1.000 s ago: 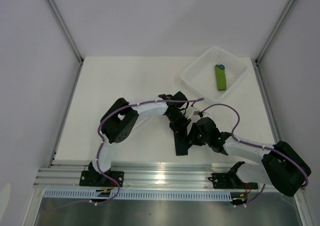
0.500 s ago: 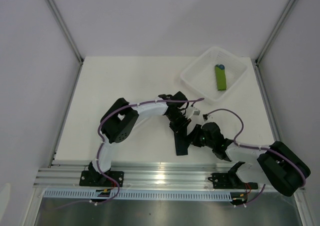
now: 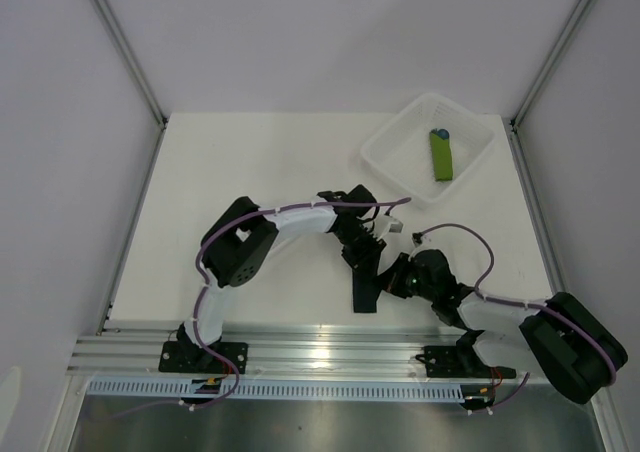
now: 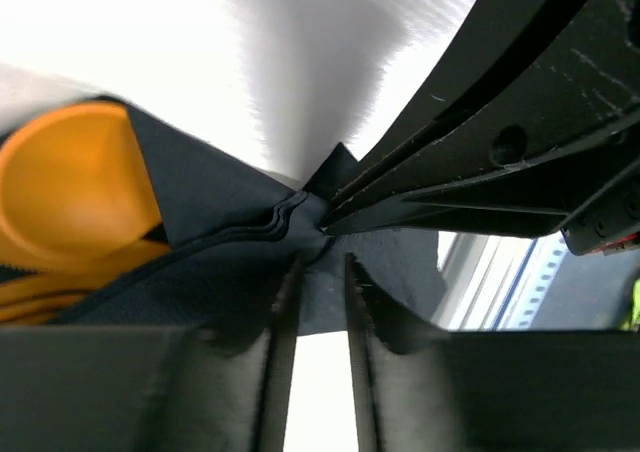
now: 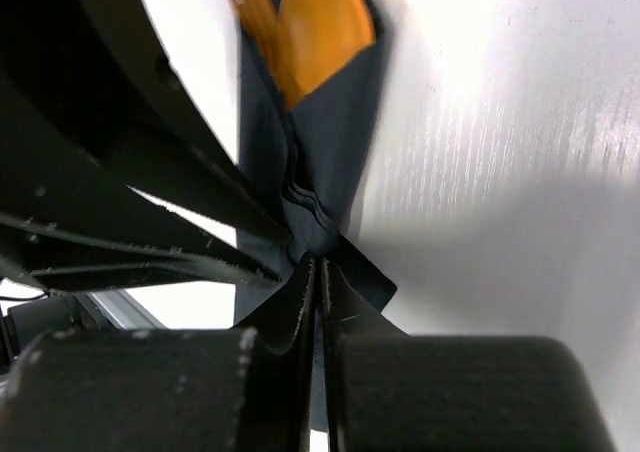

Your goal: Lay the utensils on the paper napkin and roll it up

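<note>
Watch the middle of the top view, just below centre: your right gripper [image 3: 390, 282] has snapped shut in the last second, and its arm has swung lower toward the bottom right of the frame. In its own wrist view the jaws stand pressed together, only a hairline between them, and they look clamped on the creased edge of the paper napkin [image 5: 318, 162], right where the layers bunch. Meanwhile your left gripper [image 4: 315, 302] has eased apart. Its jaws now stand a narrow slit open with bare white table [image 3: 250, 162] showing through the gap, so it grips nothing, though its tips sit right at the napkin's edge. The napkin itself lies as a dark, half-wrapped strip in the lower centre of the top view, between the two wrists. The utensils [image 5: 262, 27] are tucked inside it, and the orange spoon [image 5: 322, 17] pokes out at the upper centre of the right wrist view beside some orange tines. That reads to me as a hand-over: the right side takes the fold so the left can let go and reset. The roll is started but loose, and the flap by the right jaws still sticks out, so more turning lies ahead. The tray [image 3: 395, 124] with the green bundle [image 3: 441, 159] sits well apart in the upper right, untouched.
</note>
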You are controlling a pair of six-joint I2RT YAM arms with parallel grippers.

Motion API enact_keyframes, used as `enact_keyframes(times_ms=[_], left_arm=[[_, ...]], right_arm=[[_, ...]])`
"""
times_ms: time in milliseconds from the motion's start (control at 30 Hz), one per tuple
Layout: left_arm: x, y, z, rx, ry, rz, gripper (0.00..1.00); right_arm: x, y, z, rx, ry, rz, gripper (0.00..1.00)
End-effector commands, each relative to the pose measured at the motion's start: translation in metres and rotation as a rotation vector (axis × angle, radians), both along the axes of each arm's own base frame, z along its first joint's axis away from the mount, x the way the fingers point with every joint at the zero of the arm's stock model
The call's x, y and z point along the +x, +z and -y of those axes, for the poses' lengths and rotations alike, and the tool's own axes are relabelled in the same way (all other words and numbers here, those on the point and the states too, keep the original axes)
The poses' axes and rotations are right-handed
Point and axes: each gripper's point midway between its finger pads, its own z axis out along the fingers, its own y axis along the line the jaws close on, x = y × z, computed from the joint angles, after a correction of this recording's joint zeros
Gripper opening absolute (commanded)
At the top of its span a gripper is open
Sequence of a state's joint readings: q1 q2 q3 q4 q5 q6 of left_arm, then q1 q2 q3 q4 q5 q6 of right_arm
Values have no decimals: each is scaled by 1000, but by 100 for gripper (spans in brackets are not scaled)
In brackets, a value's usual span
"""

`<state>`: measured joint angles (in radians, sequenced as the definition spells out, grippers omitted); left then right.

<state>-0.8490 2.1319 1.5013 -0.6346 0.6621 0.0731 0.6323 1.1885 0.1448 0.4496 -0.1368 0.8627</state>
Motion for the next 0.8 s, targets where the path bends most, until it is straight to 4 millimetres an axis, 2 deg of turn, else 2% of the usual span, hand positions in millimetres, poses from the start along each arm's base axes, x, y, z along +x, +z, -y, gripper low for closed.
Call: enact_keyframes(times_ms=[0, 33, 167, 233, 433, 600, 767], left_arm=[[17, -3, -21, 60, -2, 96, 31], [19, 12, -20, 30, -2, 114, 33], [28, 49, -29, -9, -2, 193, 47], [28, 65, -33, -28, -15, 238, 50], [25, 67, -41, -20, -8, 230, 51], [24, 72, -45, -35, 7, 208, 51], [23, 72, -51, -29, 14, 202, 52]], right_arm=[[-16, -16, 16, -81, 19, -39, 0], [-14, -12, 16, -77, 18, -20, 0], [-5, 12, 16, -48, 5, 86, 0], [-4, 13, 21, -64, -5, 104, 0], [-3, 21, 24, -64, -6, 147, 0], [2, 40, 19, -44, 9, 206, 0], [2, 44, 16, -21, 13, 209, 0]])
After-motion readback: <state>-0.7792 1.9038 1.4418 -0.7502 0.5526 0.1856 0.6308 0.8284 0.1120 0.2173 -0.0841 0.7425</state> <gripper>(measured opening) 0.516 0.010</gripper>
